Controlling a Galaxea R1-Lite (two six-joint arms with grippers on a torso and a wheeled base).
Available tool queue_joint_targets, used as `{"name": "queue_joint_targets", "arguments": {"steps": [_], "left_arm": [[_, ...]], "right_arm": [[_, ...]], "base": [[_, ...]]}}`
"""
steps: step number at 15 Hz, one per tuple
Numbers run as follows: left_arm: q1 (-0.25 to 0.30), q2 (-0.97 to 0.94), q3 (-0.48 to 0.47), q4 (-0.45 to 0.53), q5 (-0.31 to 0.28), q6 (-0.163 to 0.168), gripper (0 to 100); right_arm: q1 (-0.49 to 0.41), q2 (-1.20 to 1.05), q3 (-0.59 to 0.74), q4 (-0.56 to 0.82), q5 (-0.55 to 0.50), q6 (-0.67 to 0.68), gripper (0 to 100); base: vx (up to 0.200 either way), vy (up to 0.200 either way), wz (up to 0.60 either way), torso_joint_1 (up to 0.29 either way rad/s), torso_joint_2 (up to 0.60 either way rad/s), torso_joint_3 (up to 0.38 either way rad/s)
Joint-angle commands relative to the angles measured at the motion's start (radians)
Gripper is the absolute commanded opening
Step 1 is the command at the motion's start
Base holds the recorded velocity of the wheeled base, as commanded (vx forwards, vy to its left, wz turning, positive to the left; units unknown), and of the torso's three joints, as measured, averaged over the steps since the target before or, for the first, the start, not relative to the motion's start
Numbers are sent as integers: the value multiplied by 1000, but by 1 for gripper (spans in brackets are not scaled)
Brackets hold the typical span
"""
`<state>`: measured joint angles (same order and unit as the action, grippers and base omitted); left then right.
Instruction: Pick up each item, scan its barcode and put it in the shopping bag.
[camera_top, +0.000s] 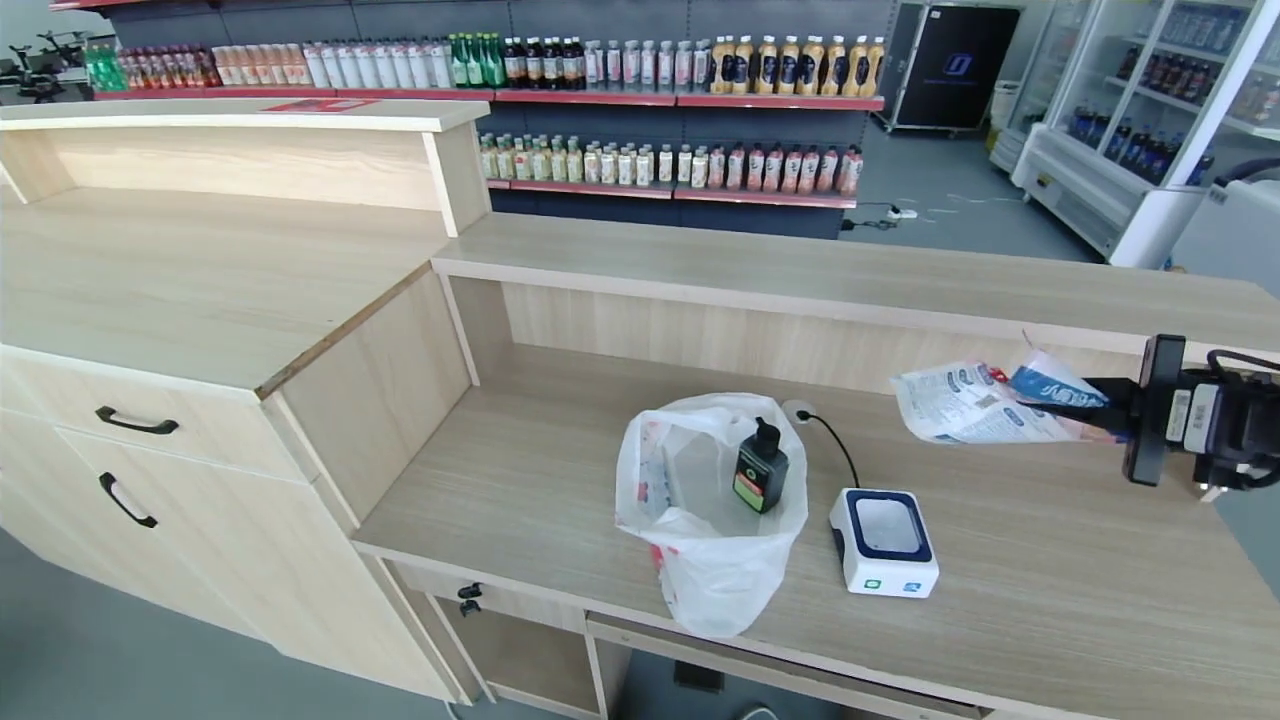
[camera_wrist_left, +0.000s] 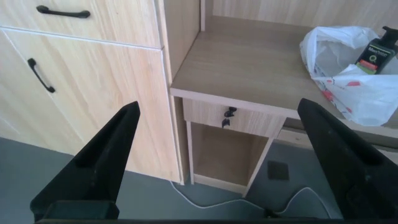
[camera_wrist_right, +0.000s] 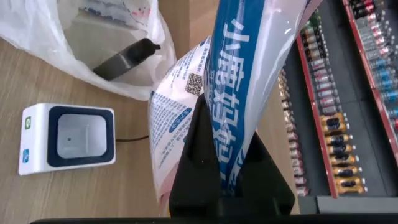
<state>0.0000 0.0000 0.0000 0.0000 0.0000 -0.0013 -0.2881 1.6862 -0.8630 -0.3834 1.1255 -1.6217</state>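
Pale wood counter (camera_top: 1050, 600) fills the foreground, with shelves of bottles (camera_top: 600, 100) along the back wall at twelve o'clock. Right gripper (camera_top: 1100, 405) sits at the three o'clock edge of the head view, its jaws pinching a white-and-blue packet (camera_top: 960, 405) by one end. The rest of the packet sticks out past the fingertips towards nine o'clock, held up off the counter top. In the right wrist view the packet (camera_wrist_right: 249, 74) runs out from between the dark fingers of the right gripper (camera_wrist_right: 217, 155), printed side to the camera.

Down at about seven o'clock from the packet the scanner (camera_top: 885, 540) sits flat on the counter, window facing up, with its black cable (camera_top: 835, 445) trailing off towards eleven o'clock. Just beside the scanner, at its nine o'clock, is the shopping bag (camera_top: 700, 560), mouth gaping open. A dark pump bottle (camera_top: 760, 475) is in the bag, leaning against the three o'clock side of the mouth.

Left gripper (camera_wrist_left: 217, 106) is held high in front of the counter with its jaws spread wide and nothing between them. Beyond it are a cabinet (camera_wrist_left: 93, 93) with black handles and a small drawer (camera_wrist_left: 230, 115) under the counter edge
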Motion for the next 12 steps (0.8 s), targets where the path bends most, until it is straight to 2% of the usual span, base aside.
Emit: {"name": "queue_joint_targets", "arguments": {"steps": [1, 7, 12], "left_arm": [[0, 0, 0, 0, 0, 0, 100], [0, 0, 0, 0, 0, 0, 100], [0, 0, 0, 0, 0, 0, 100]], "right_arm": [[1, 102, 12, -5, 25, -99, 0], [-3, 210, 35, 0, 100, -368, 0], [20, 237, 32, 3, 102, -391, 0]], "base": [[0, 0, 0, 0, 0, 0], [0, 0, 0, 0, 0, 0], [0, 0, 0, 0, 0, 0]]}}
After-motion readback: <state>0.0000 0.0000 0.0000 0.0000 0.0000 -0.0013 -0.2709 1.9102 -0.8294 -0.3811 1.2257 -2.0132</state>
